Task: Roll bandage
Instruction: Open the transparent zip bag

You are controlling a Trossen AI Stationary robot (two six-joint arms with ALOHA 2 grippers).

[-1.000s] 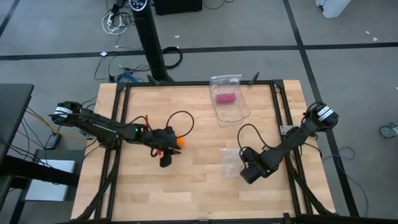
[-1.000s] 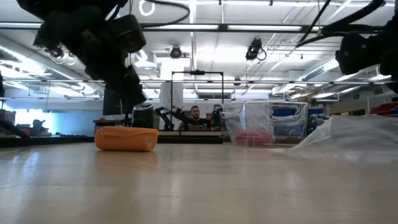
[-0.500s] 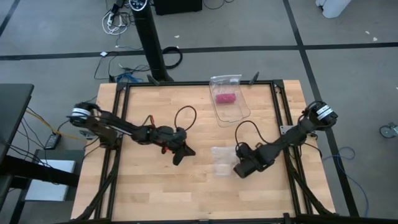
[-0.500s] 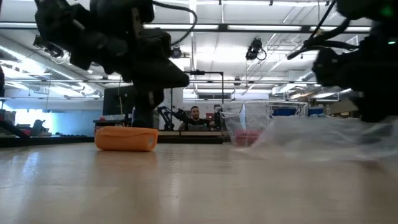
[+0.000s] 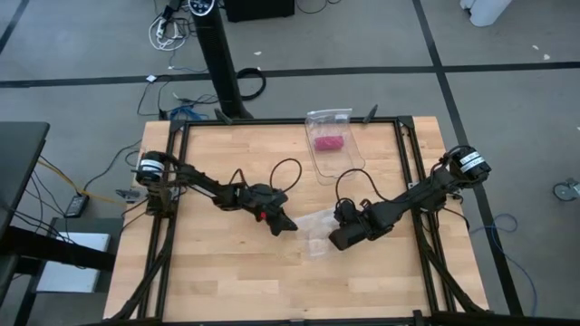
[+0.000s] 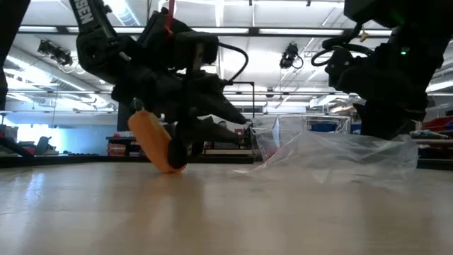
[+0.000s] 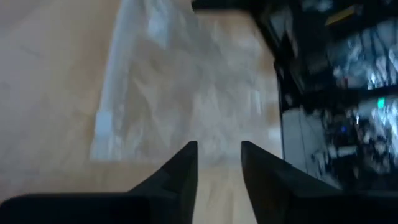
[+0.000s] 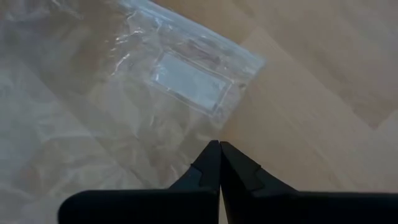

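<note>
High view. Wooden table (image 5: 217,272) with a dark frame. Left arm reaches in from nine o'clock toward table centre; left gripper (image 5: 283,224) sits just at nine o'clock of a clear plastic bag (image 5: 315,231) lying flat near the centre. Right arm comes in from three o'clock; right gripper (image 5: 333,238) lies at the bag's three o'clock edge. A second clear bag (image 5: 333,148) holding a small pink bundle (image 5: 327,141) rests at twelve o'clock on the table, well apart from both grippers. Bandage not discernible here; the left arm covers that spot.

Low view. Bandage (image 6: 157,142), a compact orange roll, stands tilted with its lower end on the table, directly under the left gripper (image 6: 191,134) and against it. Whether the fingers pinch it, cannot tell. Clear plastic bag (image 6: 333,152) lies crumpled at three o'clock of the roll, apart from it, under the right gripper (image 6: 386,120).

Left wrist view. Left fingers (image 7: 180,177) spread with a clear gap, nothing between the tips; clear plastic bag (image 7: 168,93) on wood just ahead.

Right wrist view. Right fingers (image 8: 205,168) pressed together, tips resting on the clear plastic bag (image 8: 124,93); whether film is caught between them, cannot tell.
</note>
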